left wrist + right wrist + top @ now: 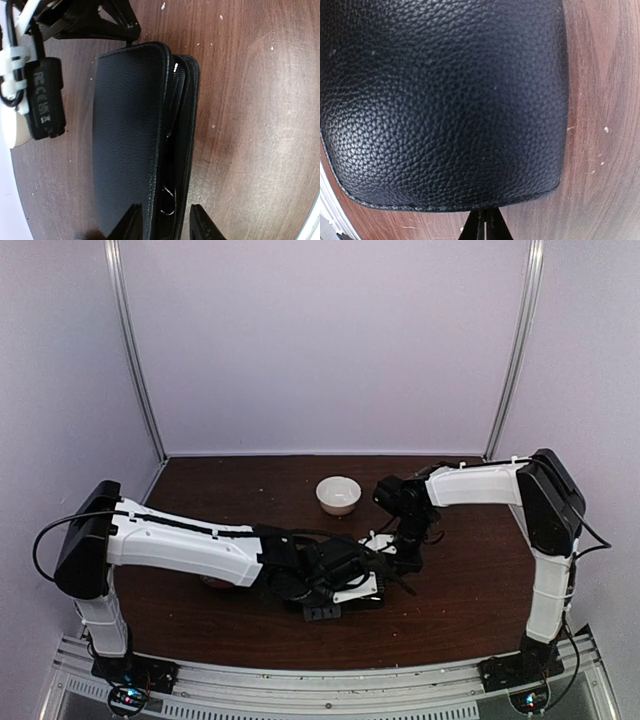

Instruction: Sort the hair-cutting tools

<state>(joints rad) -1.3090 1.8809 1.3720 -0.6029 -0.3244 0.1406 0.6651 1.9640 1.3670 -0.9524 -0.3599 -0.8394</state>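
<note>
In the left wrist view a flat black leather case (127, 145) lies on the brown table, its zip edge gaping. A thin silver ring (173, 198), a handle of the hair-cutting tools, shows inside the gap; the rest is hidden. My left gripper (165, 226) is open, its fingers astride the case's near end. In the right wrist view the case (445, 100) fills the frame. My right gripper (484, 227) is shut, its tips at the case's edge. From above, the left gripper (372, 585) and the right gripper (410, 562) meet mid-table.
A white bowl (338, 495) stands behind the grippers. A sliver of a red plate (215, 582) shows under the left forearm. The right arm's black wrist and cable (45, 95) sit close to the case's far end.
</note>
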